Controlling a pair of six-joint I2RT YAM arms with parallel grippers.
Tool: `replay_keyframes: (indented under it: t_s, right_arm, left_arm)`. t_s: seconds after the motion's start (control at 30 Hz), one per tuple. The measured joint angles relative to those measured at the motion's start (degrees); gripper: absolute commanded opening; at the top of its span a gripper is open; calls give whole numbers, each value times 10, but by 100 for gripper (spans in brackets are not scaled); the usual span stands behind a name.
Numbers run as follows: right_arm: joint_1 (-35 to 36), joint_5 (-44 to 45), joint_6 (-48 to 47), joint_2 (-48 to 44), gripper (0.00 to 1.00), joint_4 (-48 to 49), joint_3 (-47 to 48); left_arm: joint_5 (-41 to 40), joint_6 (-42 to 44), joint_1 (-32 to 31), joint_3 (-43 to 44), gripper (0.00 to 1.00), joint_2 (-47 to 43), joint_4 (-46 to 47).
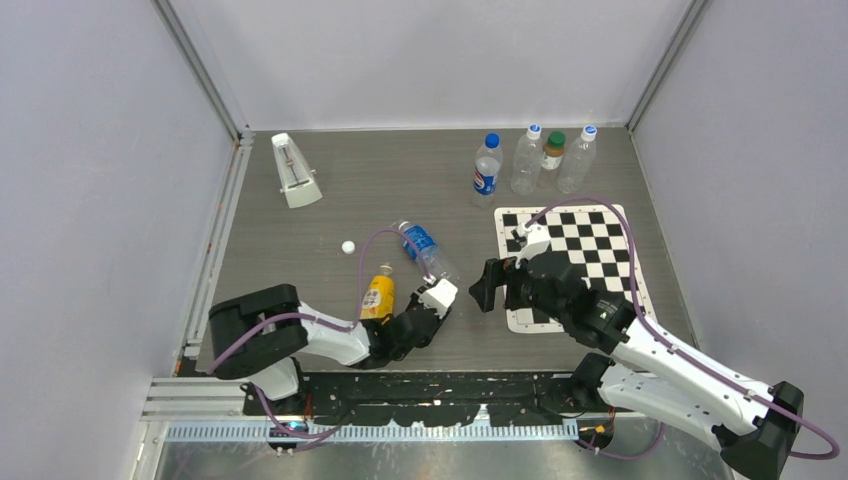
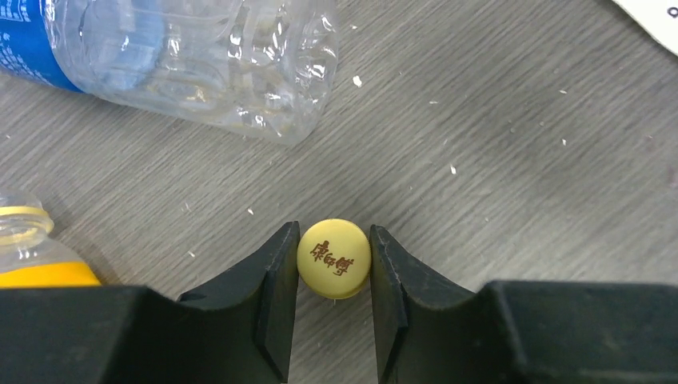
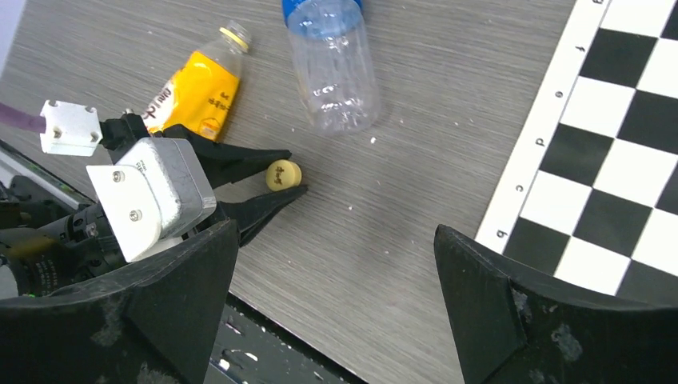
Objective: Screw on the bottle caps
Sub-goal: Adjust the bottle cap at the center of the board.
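At the far left of the grey wood-grain table (image 1: 300,250) stands a cream pyramid-shaped metronome (image 1: 296,170). To its right a small round white plastic cap (image 1: 348,246) lies loose on the table, apart from everything else. Next comes a clear plastic bottle with a yellow label (image 1: 378,295), lying on its side with its neck uncapped. Just beside it, a clear crumpled plastic bottle with a blue label (image 1: 428,250) also lies flat. The left gripper (image 2: 333,232) is closed on a small round yellow plastic cap (image 2: 334,258) printed with brown characters. Both black fingers press its sides, near the clear bottle's base. Whether this cap touches the table cannot be told. The right gripper (image 3: 336,228) hangs just beside it with its jaws spread wide, holding nothing. Farther back, a blue cap (image 1: 491,140) sits on an upright clear bottle (image 1: 487,172). A black-and-white checkerboard mat (image 1: 590,235) lies at the right.
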Motion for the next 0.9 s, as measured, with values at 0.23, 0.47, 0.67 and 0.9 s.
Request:
replay_keyframes:
  t_s: [0.23, 0.47, 0.67, 0.9]
  right_arm:
    - [0, 16, 3, 10, 99, -50, 26]
    - [0, 24, 16, 54, 100, -102, 60]
    - [0, 18, 27, 96, 100, -133, 81]
    - [-11, 18, 41, 115, 100, -202, 135]
  left_arm:
    - [-58, 33, -23, -2, 36, 79, 136]
    - [-65, 30, -35, -13, 78, 64, 140]
    - [-65, 2, -35, 27, 99, -18, -6]
    - [-65, -82, -35, 247, 100, -63, -410]
